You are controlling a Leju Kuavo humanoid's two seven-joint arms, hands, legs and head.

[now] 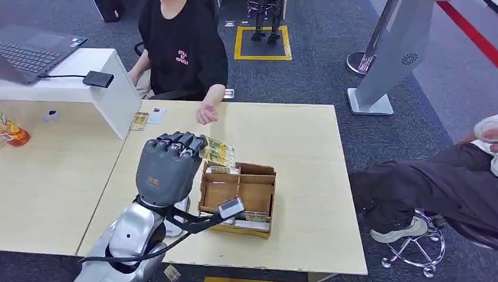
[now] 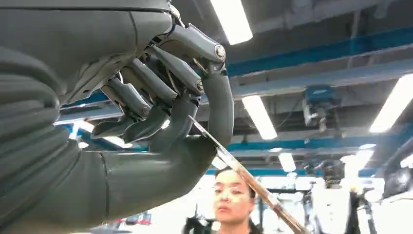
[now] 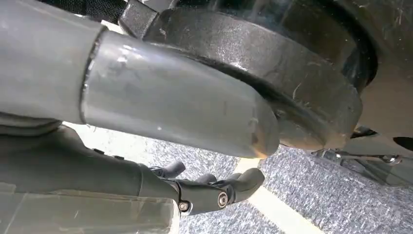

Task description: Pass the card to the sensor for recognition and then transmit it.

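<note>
The fingers [image 2: 160, 92] of the left hand [image 1: 167, 164] are curled in, and a card [image 1: 218, 151] is pinched between them and the thick thumb. The hand is held up above the table [image 1: 299, 135], just beside a brown box [image 1: 239, 197] with compartments. One end of the card is gripped, and the rest is left sticking out to the right, over the edge of the box. In the left wrist view the card [image 2: 243, 175] is seen edge-on as a thin, straight strip. It is judged to be light, flat and fairly stiff, and smooth enough to slip. It is best held by a short edge, so the flat face is left free for the sensor. The right hand [image 3: 214, 190] is hung low over the floor, with its fingers nearly straight and nothing seen in them
</note>
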